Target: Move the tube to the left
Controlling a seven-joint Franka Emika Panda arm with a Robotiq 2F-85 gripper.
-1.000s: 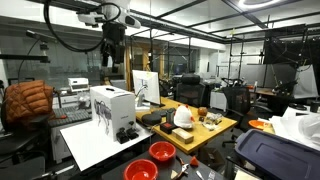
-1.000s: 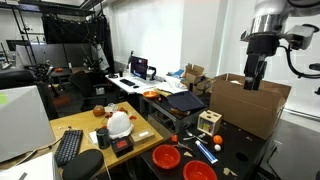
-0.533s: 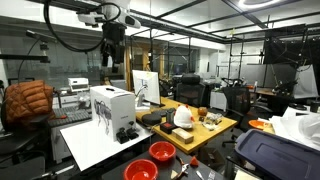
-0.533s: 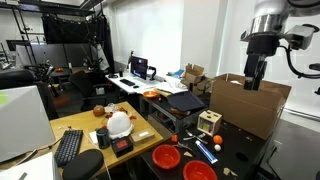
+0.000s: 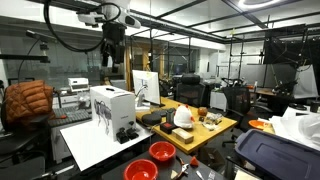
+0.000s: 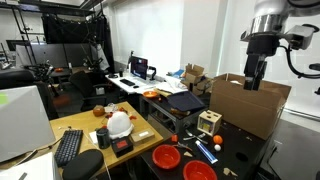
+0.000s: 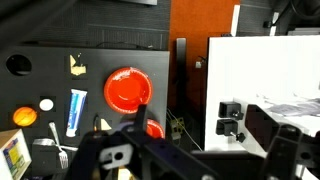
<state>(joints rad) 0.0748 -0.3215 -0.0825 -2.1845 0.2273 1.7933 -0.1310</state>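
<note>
The tube is slim and blue with a pale end. It lies on the black tabletop left of a red bowl in the wrist view. In an exterior view the tube shows as a small blue strip behind the two red bowls. A second red bowl is partly hidden behind my finger. My gripper hangs high above the table, open and empty, and is seen in both exterior views.
A white box and a cardboard box stand near the arm. A white platform carries black blocks. An orange ball, a white ball and a fork lie left of the tube.
</note>
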